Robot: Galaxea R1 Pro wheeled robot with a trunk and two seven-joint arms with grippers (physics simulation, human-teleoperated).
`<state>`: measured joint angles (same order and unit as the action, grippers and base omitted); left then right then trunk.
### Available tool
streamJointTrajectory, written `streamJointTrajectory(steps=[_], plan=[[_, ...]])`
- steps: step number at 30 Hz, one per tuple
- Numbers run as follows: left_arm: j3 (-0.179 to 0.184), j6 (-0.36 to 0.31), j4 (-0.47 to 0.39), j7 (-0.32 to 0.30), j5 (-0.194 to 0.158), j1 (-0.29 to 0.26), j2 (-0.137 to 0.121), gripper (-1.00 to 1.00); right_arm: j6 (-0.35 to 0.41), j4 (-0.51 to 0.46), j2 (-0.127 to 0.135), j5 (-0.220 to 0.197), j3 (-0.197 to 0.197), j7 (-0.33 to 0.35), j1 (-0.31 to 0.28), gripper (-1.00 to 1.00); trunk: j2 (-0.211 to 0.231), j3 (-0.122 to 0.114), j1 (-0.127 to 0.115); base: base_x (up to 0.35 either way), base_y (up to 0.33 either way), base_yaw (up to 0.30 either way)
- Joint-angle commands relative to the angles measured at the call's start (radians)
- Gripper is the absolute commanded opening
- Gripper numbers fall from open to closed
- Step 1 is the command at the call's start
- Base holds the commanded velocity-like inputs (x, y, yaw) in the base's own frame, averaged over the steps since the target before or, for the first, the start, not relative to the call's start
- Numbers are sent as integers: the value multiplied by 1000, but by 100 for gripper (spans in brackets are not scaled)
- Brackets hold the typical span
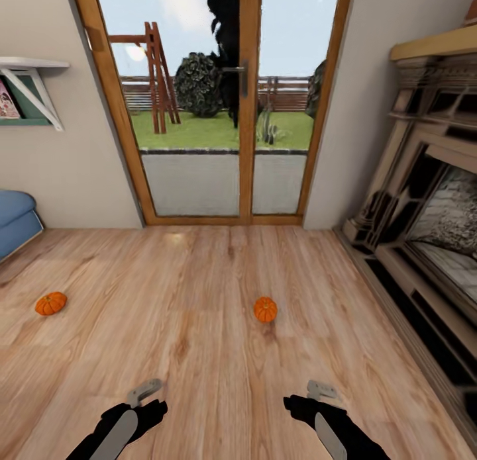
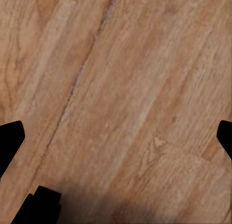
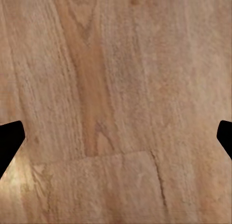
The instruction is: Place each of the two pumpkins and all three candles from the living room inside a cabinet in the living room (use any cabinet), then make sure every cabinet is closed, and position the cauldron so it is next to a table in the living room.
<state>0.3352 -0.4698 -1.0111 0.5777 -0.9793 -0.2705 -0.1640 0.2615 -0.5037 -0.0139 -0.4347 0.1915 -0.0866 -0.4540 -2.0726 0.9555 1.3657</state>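
Observation:
Two small orange pumpkins lie on the wooden floor: one pumpkin (image 1: 265, 309) ahead near the middle, the other pumpkin (image 1: 51, 303) far to the left. My left gripper (image 1: 144, 392) and right gripper (image 1: 320, 390) hang low at the near edge of the head view, well short of both pumpkins. In each wrist view the dark fingertips (image 2: 10, 139) (image 3: 9, 139) stand wide apart at the frame edges over bare floorboards, so both grippers are open and hold nothing. Candles, cabinet, table and cauldron are out of view.
A glazed wooden double door (image 1: 242, 102) faces me, with a garden beyond. An ornate carved fireplace (image 1: 424, 222) runs along the right wall. A blue sofa corner (image 1: 16, 218) and a wall shelf (image 1: 30, 92) sit at the left.

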Motion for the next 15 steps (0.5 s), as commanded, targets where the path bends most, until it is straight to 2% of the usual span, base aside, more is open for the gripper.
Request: streamJointTrajectory(steps=[1, 7, 15], plan=[[4, 0, -1, 9, -7, -1, -1, 100, 3, -3, 1, -10, 7, -9, 0, 100, 0, 1, 0, 334, 0, 292], [4, 0, -1, 9, -4, -1, 0, 100, 1, -3, 2, -10, 6, -7, 0, 100, 0, 1, 0, 307, -119, 291], [4, 0, -1, 9, -8, -1, -2, 100, 0, -3, 2, -10, 6, -7, 0, 100, 0, 11, 0, 275, -91, 191]])
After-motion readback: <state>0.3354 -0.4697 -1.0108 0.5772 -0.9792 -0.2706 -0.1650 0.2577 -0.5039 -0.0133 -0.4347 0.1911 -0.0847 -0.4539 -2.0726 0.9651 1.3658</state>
